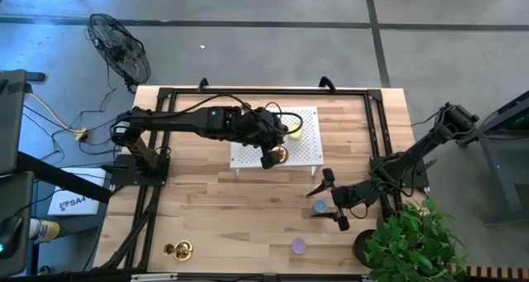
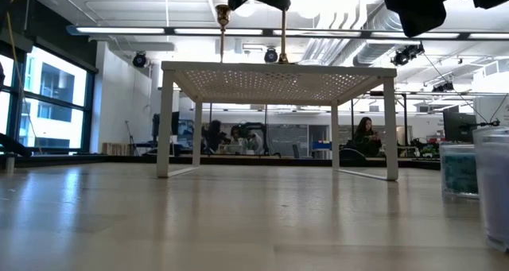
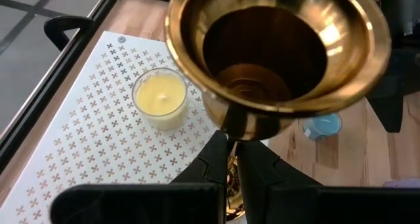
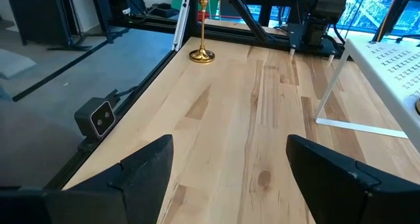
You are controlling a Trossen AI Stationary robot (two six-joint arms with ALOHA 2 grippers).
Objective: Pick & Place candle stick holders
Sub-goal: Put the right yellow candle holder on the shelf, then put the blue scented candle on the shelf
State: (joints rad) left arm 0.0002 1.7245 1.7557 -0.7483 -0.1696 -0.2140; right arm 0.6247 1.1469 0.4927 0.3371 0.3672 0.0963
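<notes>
The left claw (image 1: 273, 156) is closed tight on the thin stem of a polished brass candle stick holder (image 1: 280, 154), over the near edge of a white perforated metal stand (image 1: 302, 150) that sits toward the far middle of the pale wood-plank surface (image 1: 223, 207). In the left wrist view the holder's flared candle cup (image 3: 275, 50) fills the frame like a shiny gold bowl, with the two dark fingers (image 3: 216, 161) pinched together on the stem. From the low view that holder's stem (image 2: 282, 34) rises from the stand's top under the dark claw, and another slim brass holder (image 2: 222, 21) shows upright beside it.

On the stand, right of its centre, sits a small clear glass with a yellow candle (image 1: 295, 131). The stand's top is patterned with small cross-shaped holes and rests on thin white legs.

A further brass candle stick holder (image 1: 178, 250) stands upright near the surface's near-left corner, its round base flat on the wood.

The right claw (image 1: 329, 198) waits over the right part of the surface, jaws spread wide and holding nothing, just beside a round blue disc (image 1: 319, 206). A purple disc (image 1: 298, 246) lies toward the near edge.
</notes>
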